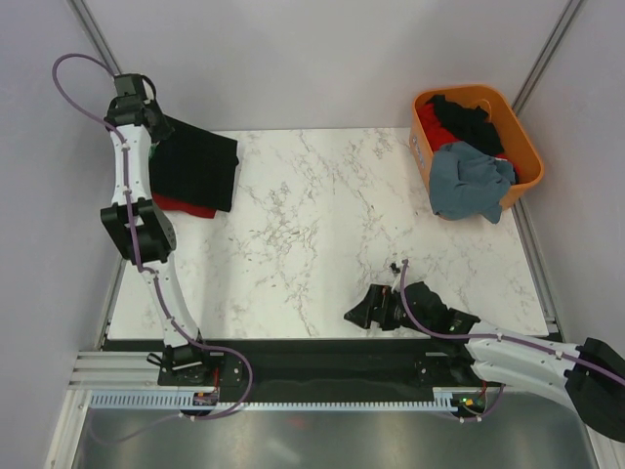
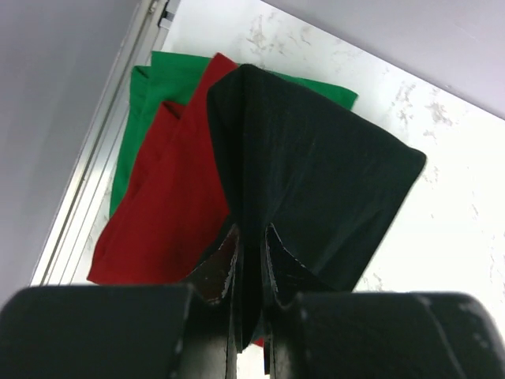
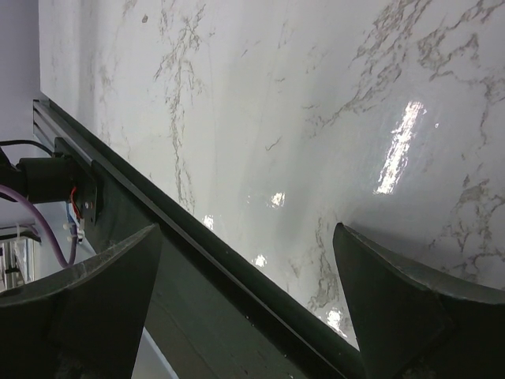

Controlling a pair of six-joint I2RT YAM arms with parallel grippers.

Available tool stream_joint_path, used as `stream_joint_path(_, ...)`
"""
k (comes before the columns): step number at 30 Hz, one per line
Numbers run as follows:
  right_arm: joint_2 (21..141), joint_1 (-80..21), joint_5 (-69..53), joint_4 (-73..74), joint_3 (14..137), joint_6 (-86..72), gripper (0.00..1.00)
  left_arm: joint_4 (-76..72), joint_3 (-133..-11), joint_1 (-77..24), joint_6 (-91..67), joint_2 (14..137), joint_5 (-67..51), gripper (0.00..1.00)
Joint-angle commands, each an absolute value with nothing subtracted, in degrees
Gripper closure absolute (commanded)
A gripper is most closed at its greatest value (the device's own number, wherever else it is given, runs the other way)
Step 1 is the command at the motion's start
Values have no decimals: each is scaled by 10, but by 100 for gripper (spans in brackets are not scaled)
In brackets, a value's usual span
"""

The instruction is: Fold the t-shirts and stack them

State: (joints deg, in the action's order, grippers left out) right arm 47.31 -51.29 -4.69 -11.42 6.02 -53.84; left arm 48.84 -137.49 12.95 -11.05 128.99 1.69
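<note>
My left gripper (image 2: 252,233) is shut on a fold of a black t-shirt (image 2: 316,181), which hangs spread from the jaws. Under it lie a dark red t-shirt (image 2: 170,213) on top of a green t-shirt (image 2: 154,83), flat on the table. From above, the black t-shirt (image 1: 200,166) covers most of the red one (image 1: 186,207) at the table's far left, and my left gripper (image 1: 154,127) is at its far edge. My right gripper (image 1: 354,313) stands open and holds nothing near the table's front edge. Its jaws (image 3: 248,229) are wide apart over bare marble.
An orange basket (image 1: 522,147) stands at the far right corner. A grey-blue t-shirt (image 1: 469,181) spills over its front rim, with a black one (image 1: 469,122) inside. A dark rail (image 3: 205,260) runs along the front edge of the marble table (image 1: 322,225).
</note>
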Motion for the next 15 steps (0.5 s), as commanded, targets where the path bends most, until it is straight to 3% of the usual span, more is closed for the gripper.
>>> stream_joint_path(1, 485, -510, -47, -142, 64, -540, 3, 437, -1411, 149, -113, 1305, 33, 98)
stream_joint_path(15, 528, -504, -39, -144, 79, -544, 3, 388, -1461, 213, -125, 1426, -29, 98)
